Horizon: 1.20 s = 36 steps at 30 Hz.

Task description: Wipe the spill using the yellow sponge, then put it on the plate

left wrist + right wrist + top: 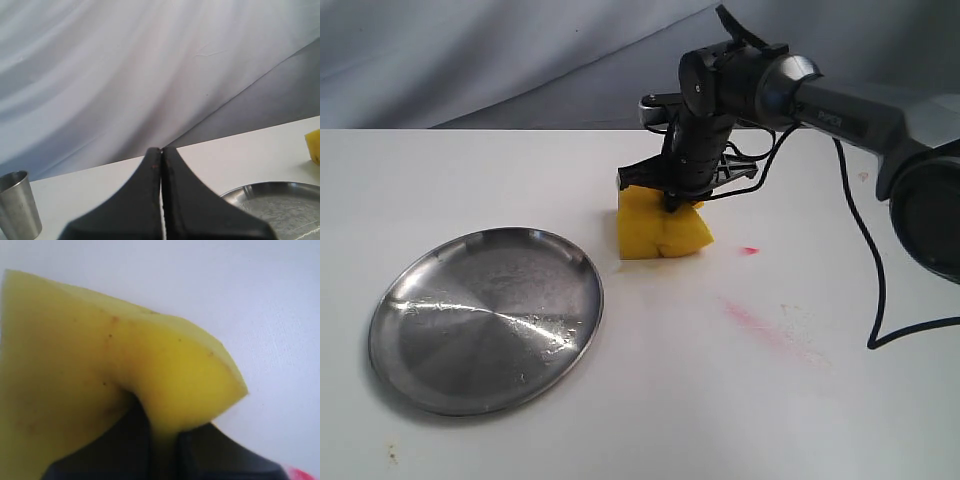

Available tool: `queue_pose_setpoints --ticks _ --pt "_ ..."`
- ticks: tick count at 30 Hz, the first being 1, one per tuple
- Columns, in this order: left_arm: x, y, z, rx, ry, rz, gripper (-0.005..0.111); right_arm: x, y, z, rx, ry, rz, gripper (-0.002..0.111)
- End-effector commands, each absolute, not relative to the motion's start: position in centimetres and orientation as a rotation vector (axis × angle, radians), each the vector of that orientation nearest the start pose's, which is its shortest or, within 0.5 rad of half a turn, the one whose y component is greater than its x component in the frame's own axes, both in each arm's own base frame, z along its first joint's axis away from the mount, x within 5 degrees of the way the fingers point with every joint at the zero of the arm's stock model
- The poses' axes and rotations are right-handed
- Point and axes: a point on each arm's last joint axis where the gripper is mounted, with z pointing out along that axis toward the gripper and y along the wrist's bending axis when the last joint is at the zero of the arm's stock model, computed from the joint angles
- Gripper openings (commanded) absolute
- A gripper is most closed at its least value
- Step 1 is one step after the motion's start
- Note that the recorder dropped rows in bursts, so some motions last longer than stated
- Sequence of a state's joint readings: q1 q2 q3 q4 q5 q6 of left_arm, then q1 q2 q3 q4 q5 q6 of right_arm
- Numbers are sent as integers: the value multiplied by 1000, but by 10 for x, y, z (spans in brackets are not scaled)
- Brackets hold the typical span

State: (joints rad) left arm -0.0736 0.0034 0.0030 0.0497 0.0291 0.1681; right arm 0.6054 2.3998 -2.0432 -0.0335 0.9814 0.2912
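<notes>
The yellow sponge (660, 227) stands pinched on the white table, squeezed in the middle by my right gripper (676, 203), which is shut on it from above. Up close, the sponge (115, 370) bulges around the black fingers (125, 450). The silver plate (410, 372) lies to the left of the sponge, a short gap apart; its rim (260, 187) and a corner of the sponge (314, 145) show in the left wrist view. My left gripper (161, 151) is shut on nothing, off the exterior view. No amber spill shows; the sponge may cover it.
A pink-red smear (760, 328) and a small red dot (750, 249) mark the table right of the sponge. A steel cup (19, 205) stands near the left gripper. A black cable (865, 260) hangs from the right arm. Grey cloth backs the table.
</notes>
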Motion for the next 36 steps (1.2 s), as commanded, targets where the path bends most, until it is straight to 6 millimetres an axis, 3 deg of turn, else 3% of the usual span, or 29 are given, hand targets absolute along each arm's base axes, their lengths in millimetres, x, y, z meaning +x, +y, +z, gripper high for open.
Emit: queue_pose_setpoints --ticks 1,8,11,16,19,22,30,36 --pt "56 -4 211 203 1494 107 0 418 288 152 -571 2814 155 0" --pt "56 -4 211 203 1494 107 0 398 285 149 -897 2955 168 0" --pt "56 -4 211 203 1494 107 0 400 281 151 -919 2930 94 0" --pt "56 -4 211 203 1494 107 0 410 261 160 -872 2845 -262 0" --pt "56 -4 211 203 1494 107 0 414 256 163 -775 2839 -313 0" --pt "56 -4 211 203 1494 107 0 416 257 163 -669 2836 -269 0" --pt "56 -4 211 203 1494 107 0 424 285 148 -491 2779 138 0" --pt "56 -4 211 203 1494 107 0 409 289 138 -708 2855 96 0"
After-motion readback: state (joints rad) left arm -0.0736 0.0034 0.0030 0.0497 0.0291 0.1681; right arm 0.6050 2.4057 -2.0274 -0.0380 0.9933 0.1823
